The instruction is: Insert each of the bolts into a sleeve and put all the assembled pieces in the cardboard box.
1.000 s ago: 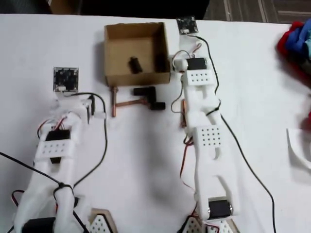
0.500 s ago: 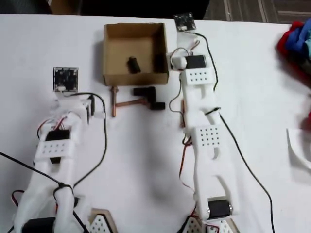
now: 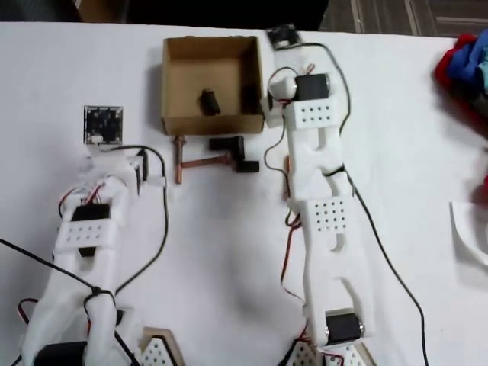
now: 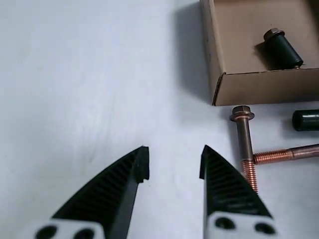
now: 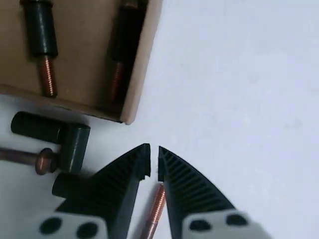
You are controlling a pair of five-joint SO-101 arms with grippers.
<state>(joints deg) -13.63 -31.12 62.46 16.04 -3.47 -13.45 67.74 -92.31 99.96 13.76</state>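
The cardboard box holds two bolts in black sleeves, seen as the sleeved bolts in the right wrist view. In front of the box lie two bare copper bolts and three loose black sleeves. A third bolt lies under the right arm. My right gripper is shut beside the box's near right corner, with nothing in it; that bolt lies on the table beneath it. My left gripper is open, left of the bolts.
A small black square board is mounted on the left arm's tip, left of the box, and another on the right arm's tip. Coloured cloth is at the far right edge. Loose cables trail beside both arms.
The right arm has stretched farther along the box's right side, toward the table's far edge. The box has shifted slightly left. The left arm has not moved.
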